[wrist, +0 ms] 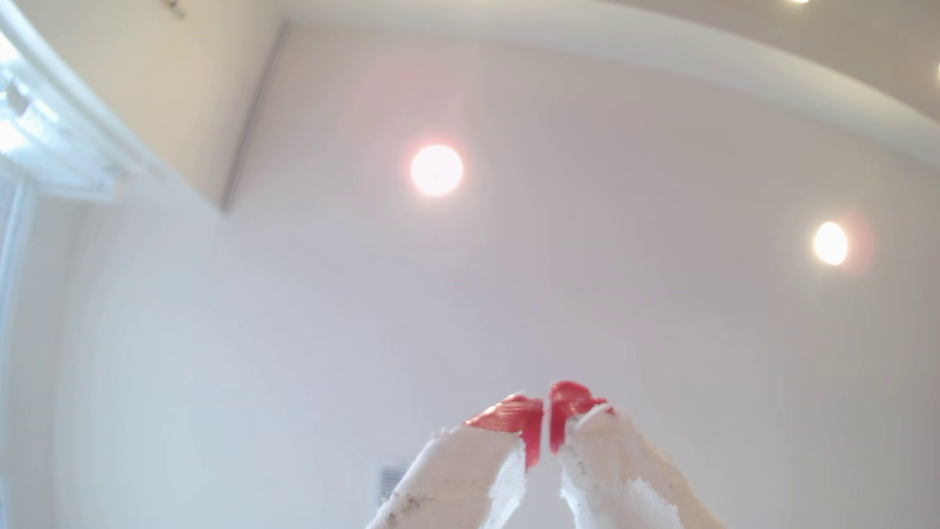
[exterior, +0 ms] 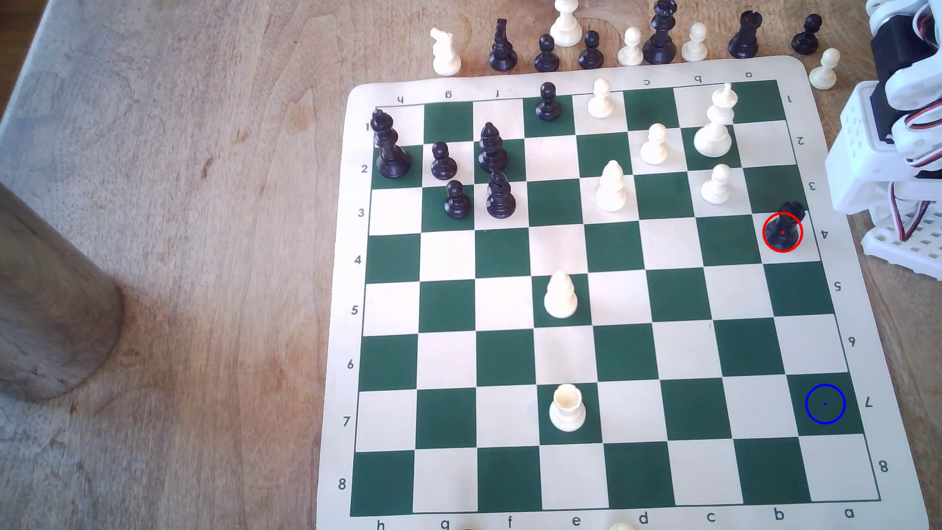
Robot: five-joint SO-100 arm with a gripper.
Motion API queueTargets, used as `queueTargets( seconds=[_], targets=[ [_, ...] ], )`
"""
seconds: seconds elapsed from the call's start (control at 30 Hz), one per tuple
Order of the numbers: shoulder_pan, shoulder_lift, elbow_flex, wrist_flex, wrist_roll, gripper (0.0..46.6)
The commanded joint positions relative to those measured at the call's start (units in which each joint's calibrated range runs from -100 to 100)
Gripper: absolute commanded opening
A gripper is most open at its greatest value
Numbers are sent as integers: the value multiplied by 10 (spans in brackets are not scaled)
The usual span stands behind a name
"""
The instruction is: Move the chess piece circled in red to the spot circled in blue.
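The chess piece circled in red [exterior: 784,228] is a black rook standing on a cream edge square beside the row label 4, at the exterior view's right. The spot circled in blue [exterior: 825,404] is a bare dark green edge square beside the label 7, three rows nearer the camera in the same column. In the wrist view my gripper [wrist: 546,414] points up at a ceiling, its white fingers with red tips [wrist: 513,414] pressed together, nothing between them. The folded white arm [exterior: 897,127] sits off the mat's right edge.
Black pieces cluster at the mat's [exterior: 841,512] far left, cream pieces across the far middle and right. A cream rook [exterior: 567,407] and a cream bishop [exterior: 560,295] stand mid-board. Captured pieces line the table beyond the mat. A wooden post [exterior: 46,306] stands at the left.
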Motion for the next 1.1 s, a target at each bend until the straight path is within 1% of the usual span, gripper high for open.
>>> queueTargets(
  seconds=[0.0, 0.17, 0.3, 0.37, 0.4, 0.43, 0.47, 0.5, 0.6, 0.63, 0.73, 0.77, 0.9, 0.93, 0.97, 1.0, 1.03, 1.07],
  targets=[
    [-7, -1, 12, 87, 1, 2],
    [-7, -1, 10, 104, 1, 2],
    [-8, -1, -58, 286, 1, 2],
    [12, -1, -166, 547, 1, 2],
    [12, -1, -184, 591, -2, 2],
    [18, -1, -226, 688, -2, 2],
    [21, -1, -253, 746, -3, 2],
    [43, -1, -296, 840, 0, 2],
    [68, -1, -352, 1027, -3, 2],
    [77, 0, -380, 1162, -3, 2],
    [78, 0, -406, 1282, -3, 2],
    [73, 0, -419, 1346, -3, 2],
    [73, 1, -463, 1493, -3, 2],
    [72, 1, -493, 1575, -3, 2],
    [59, 1, -505, 1605, -3, 8],
    [52, 1, -517, 1641, -3, 25],
    [46, 1, -519, 1671, -4, 26],
    [23, 1, -510, 1711, -4, 2]
  ],
)
